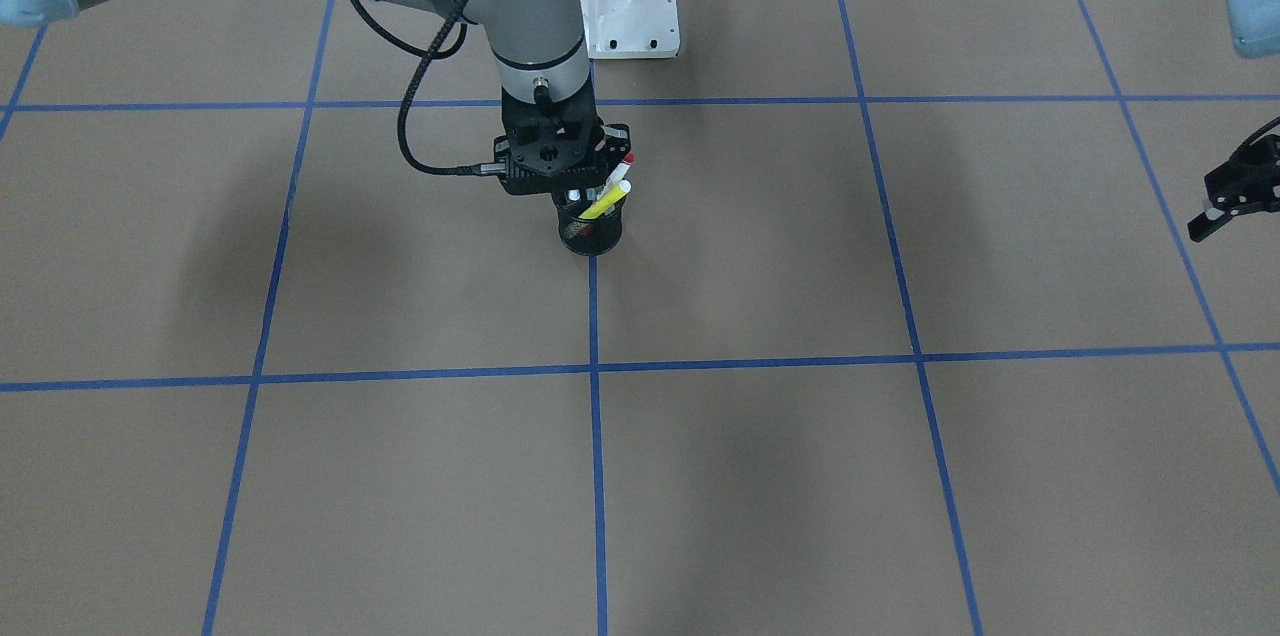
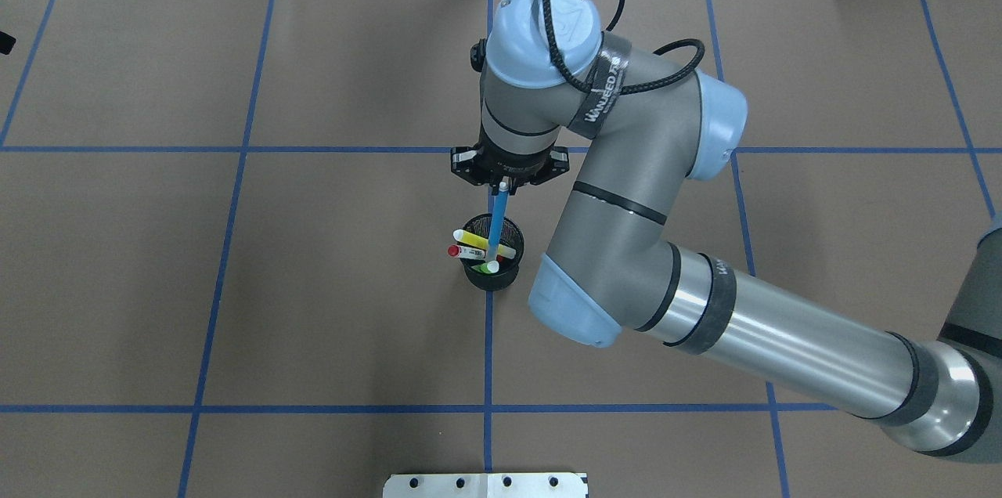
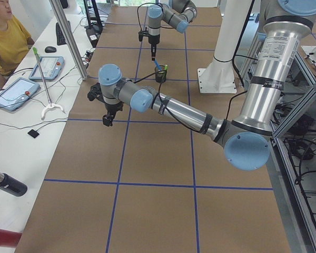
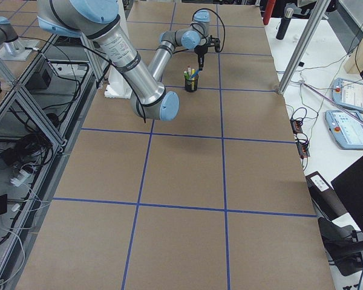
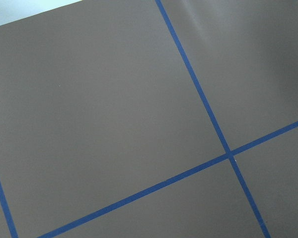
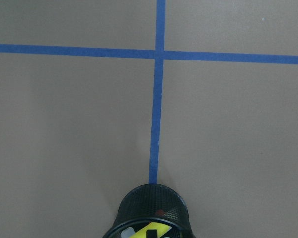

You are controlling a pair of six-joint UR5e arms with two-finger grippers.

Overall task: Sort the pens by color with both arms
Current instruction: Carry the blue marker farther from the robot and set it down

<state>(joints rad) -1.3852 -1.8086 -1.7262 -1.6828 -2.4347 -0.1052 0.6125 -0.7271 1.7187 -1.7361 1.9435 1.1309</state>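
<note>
A black mesh cup [image 2: 491, 272] stands on a blue tape line mid-table. It holds a yellow pen [image 2: 474, 238], a white-barrelled pen with a red cap [image 2: 462, 251] and a green pen [image 2: 487, 269]. My right gripper [image 2: 502, 186] hovers just beyond the cup, shut on the upper end of a blue pen [image 2: 498, 222]. That pen's lower end is still over the cup's mouth. From the front, the gripper [image 1: 572, 186] covers only part of the cup [image 1: 590, 231]. My left gripper [image 1: 1232, 196] hangs open and empty, far to the robot's left.
Blue tape lines divide the brown table into squares. A white pedestal [image 1: 630, 6] stands behind the cup on the robot's side. A person [image 3: 8, 37] sits at a side table with tablets [image 3: 16, 92], and a metal post [image 3: 68, 37] stands beyond the table edge.
</note>
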